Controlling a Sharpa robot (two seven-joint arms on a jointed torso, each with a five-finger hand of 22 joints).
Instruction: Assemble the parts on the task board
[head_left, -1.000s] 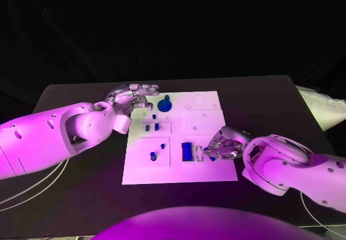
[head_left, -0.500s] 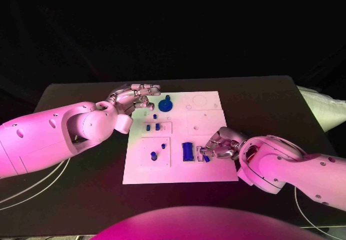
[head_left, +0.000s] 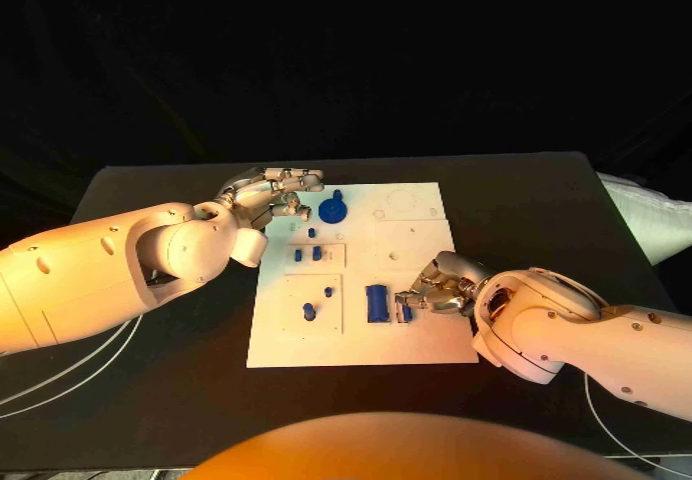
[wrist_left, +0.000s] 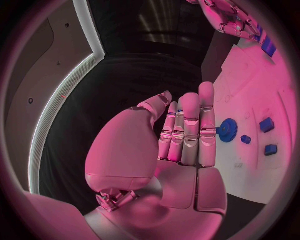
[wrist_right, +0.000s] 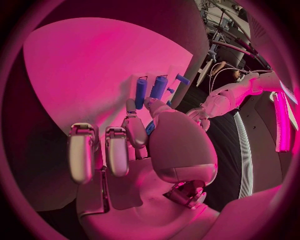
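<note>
White board (head_left: 418, 345), centre of the head frame, lying flat on the black table (head_left: 548, 200); it carries the blue parts in recessed panels, so each piece sits where its seat is cut.

Item, lower right of centre: right hand (head_left: 437, 288), fingers curled down onto the board's near right panel. A small blue part (head_left: 407, 313) shows at its fingertips, and the right wrist view shows a blue piece tucked between thumb and finger, so the hand appears to be pinching it, likely to stand it in a seat there. How firm the hold is cannot be told.

Item, just left of that hand: tall blue block (head_left: 375, 302), lying lengthwise in its slot, close beside the fingertips but not held.

Item, lower left panel: two small blue pegs (head_left: 309, 312), apart from both hands.

Item, middle left panel: two short blue pieces (head_left: 306, 254), side by side.

Item, upper centre of the board: blue gear (head_left: 333, 211), flat on the board; the left wrist view shows its toothed rim.

Item, upper left: left hand (head_left: 271, 195), at the board's far left corner just beside the gear, fingers straight and together, holding nothing; judged to be waiting clear of the work.
</note>
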